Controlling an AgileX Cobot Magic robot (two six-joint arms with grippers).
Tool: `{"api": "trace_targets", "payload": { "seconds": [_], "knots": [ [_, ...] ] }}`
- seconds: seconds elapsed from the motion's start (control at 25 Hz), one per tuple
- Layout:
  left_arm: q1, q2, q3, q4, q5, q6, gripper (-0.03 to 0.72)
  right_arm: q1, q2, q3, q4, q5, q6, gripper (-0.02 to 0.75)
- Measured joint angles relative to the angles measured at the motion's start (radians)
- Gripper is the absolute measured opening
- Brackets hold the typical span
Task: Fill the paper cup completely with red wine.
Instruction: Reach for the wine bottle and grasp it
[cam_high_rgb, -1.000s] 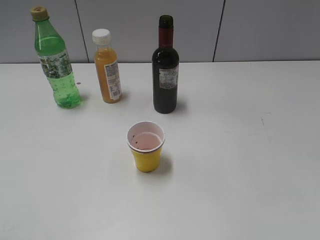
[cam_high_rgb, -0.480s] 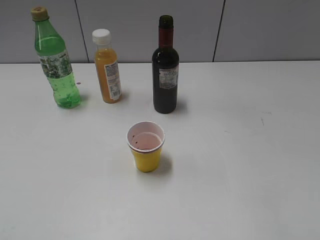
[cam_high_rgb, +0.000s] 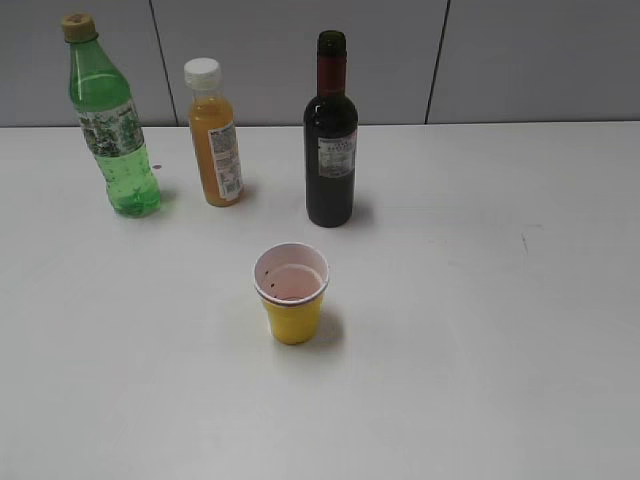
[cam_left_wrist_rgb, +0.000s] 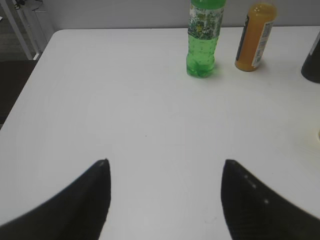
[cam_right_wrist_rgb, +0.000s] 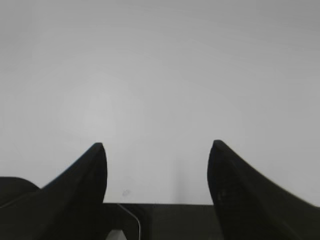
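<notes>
- We noted the white table (cam_high_rgb: 500, 330) carrying everything.
- Red wine bottle (cam_high_rgb: 331, 135) stood upright, uncapped, behind the paper cup (cam_high_rgb: 292, 293).
- Green soda bottle (cam_high_rgb: 110, 120) and orange juice bottle (cam_high_rgb: 214, 135) stood left of it.
- Left gripper (cam_left_wrist_rgb: 165, 172) and right gripper (cam_right_wrist_rgb: 156, 155) both gaped wide, holding nothing.

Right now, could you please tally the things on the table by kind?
Bottles: 3, namely the green soda bottle, the juice bottle and the wine bottle.
Cups: 1, the paper cup.
Total: 4.
</notes>
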Motion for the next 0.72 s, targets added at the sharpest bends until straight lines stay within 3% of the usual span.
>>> {"api": "trace_targets", "payload": {
  "seconds": [0.56, 0.72],
  "knots": [
    [0.0, 0.0, 0.0, 0.0, 0.0, 0.0, 0.519, 0.0, -0.428, 0.002, 0.003, -0.001, -0.001, 0.479],
    [0.0, 0.0, 0.0, -0.001, 0.0, 0.0, 0.519, 0.0, -0.453, 0.002, 0.009, -0.001, -0.001, 0.479]
  ]
}}
